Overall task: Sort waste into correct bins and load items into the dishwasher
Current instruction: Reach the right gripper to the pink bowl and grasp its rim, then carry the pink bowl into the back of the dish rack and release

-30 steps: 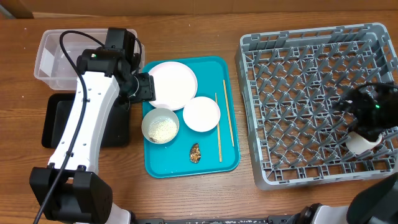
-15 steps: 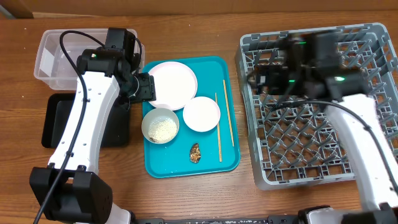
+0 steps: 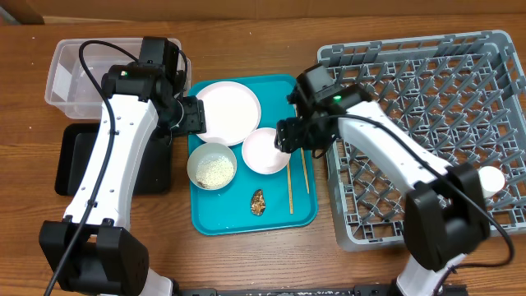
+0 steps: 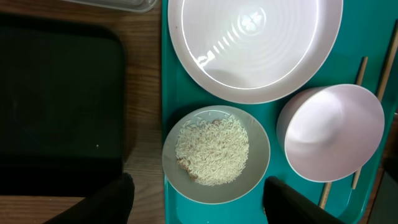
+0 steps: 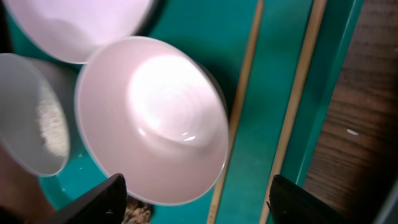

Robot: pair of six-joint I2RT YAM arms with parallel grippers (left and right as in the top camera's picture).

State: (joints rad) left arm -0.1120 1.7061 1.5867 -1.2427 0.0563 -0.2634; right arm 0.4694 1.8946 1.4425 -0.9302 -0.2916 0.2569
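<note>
Plate (image 4: 255, 43) cut off at the frame top in the left wrist view; chopsticks (image 3: 289, 168) parallel on teal tray (image 3: 214, 220), long axes far-to-near; right gripper (image 5: 193, 199) over pink bowl (image 5: 152, 118), fingers apart, arm reaching left across rack (image 3: 460, 90); left gripper (image 4: 199, 196) spread above rice bowl (image 4: 258, 158).

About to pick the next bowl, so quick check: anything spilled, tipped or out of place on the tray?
Nothing stands out. The rice sits inside the small bowl, the empty bowl is upright, and both chopsticks lie straight on the teal tray. The only loose bit is the brown scrap on the tray.
</note>
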